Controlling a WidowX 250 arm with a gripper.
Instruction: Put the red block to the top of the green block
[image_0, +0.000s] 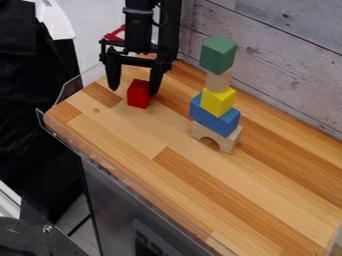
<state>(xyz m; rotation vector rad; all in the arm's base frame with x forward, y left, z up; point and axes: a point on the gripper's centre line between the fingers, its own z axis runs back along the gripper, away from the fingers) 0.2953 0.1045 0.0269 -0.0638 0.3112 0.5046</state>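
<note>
While the green block (218, 54) tops the tower (218, 102), above the peg (218, 81), yellow block (215, 104), blue block (212, 118) and arch (230, 142), the red block (139, 95) sits on the table (194, 182), left of the tower in view. Left of the tower too, the gripper (135, 91) hangs with fingers spread, the red block showing between their tips.

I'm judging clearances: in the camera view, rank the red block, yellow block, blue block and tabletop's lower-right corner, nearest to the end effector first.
1. Red block, right by the end effector's tips.
2. Yellow block and blue block, in the stack to the right: too close to call.
3. Tabletop's lower-right corner.
</note>
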